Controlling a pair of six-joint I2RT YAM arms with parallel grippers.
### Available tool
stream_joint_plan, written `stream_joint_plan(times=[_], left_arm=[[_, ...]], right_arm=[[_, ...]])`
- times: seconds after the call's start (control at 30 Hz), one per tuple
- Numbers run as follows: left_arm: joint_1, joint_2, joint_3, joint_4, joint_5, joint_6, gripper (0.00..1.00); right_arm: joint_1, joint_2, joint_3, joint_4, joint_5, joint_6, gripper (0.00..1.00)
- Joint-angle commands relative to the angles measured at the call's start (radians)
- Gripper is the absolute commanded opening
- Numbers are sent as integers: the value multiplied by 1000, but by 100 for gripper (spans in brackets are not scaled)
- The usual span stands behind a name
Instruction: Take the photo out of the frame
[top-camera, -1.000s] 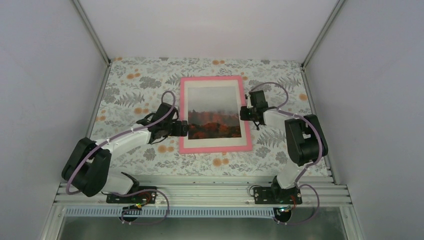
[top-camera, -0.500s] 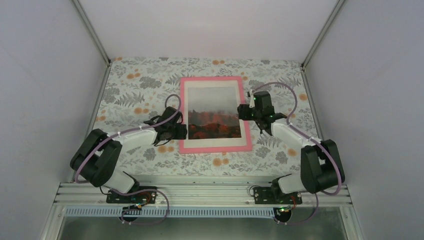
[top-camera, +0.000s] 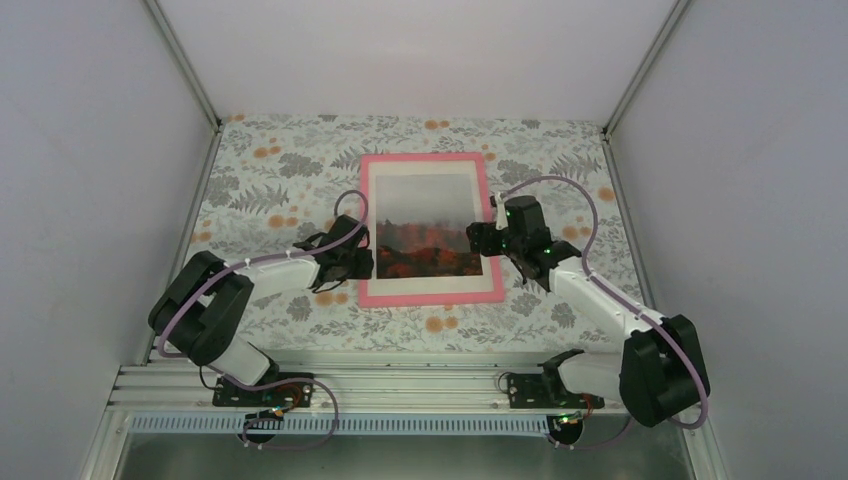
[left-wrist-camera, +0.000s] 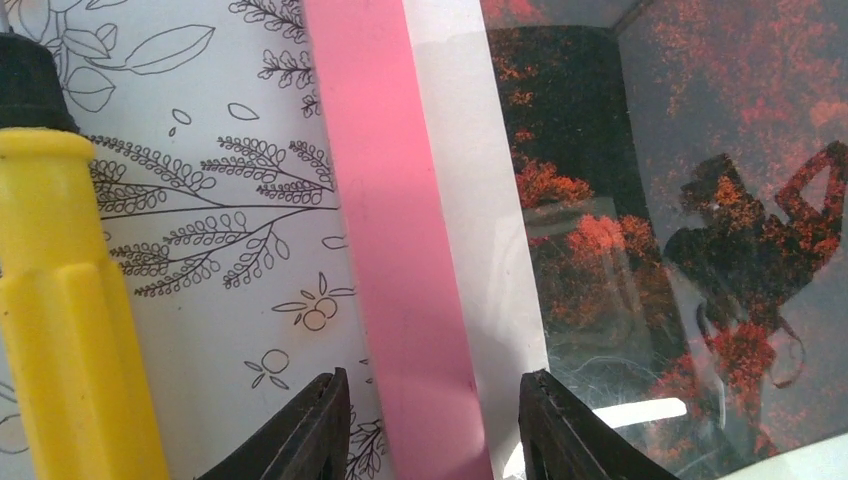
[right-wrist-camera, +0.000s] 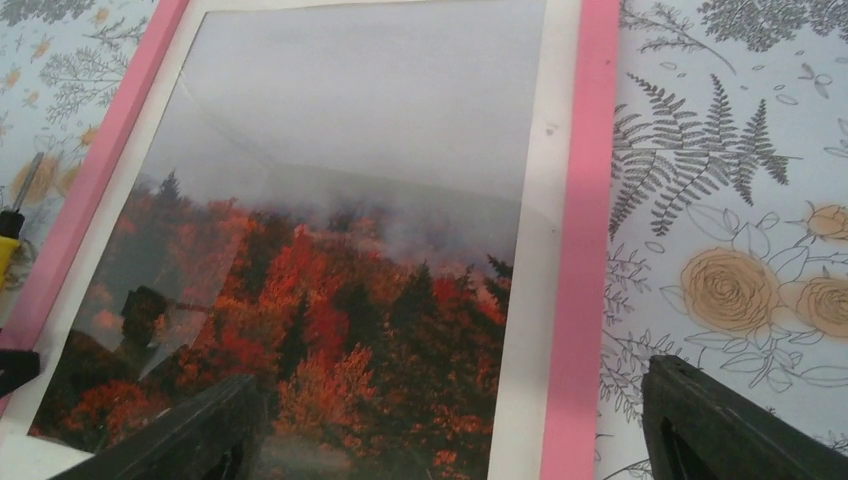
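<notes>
A pink frame (top-camera: 430, 297) lies flat on the floral cloth, with the photo (top-camera: 425, 215) of red-orange trees under misty sky inside it, bordered by a cream mat (left-wrist-camera: 470, 200). My left gripper (left-wrist-camera: 435, 378) is low at the frame's left side. Its jaws straddle the pink left rail (left-wrist-camera: 385, 200) with small gaps on both sides, so it is open. My right gripper (right-wrist-camera: 450, 375) hovers wide open over the frame's right side. One finger is over the photo (right-wrist-camera: 350, 250) and the other is outside the right rail (right-wrist-camera: 590, 200). Nothing is held.
A yellow-handled screwdriver (left-wrist-camera: 60, 300) lies on the cloth just left of the frame, close to my left fingers. The floral cloth (top-camera: 270, 170) covers the table. White walls enclose the table on three sides.
The left jaws have narrowed around the frame's left rail. The right gripper has opened wide and shifted inward and nearer over the frame's right side, its elbow swinging to the near right.
</notes>
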Motion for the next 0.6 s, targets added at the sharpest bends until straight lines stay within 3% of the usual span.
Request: stream_joint_plan(times=[0.0,0.3,0.57], left_arm=[[-8,19,-18,49,-9,6,42],[-10,15,-20,64,-41,1,16],[-11,-30,29,-20,-88,4,3]], right_arm=[[28,-36,-31,-23,21,-3,87],[123,9,-4,-32,39,-33,90],[261,6,-26,20,86,-79,100]])
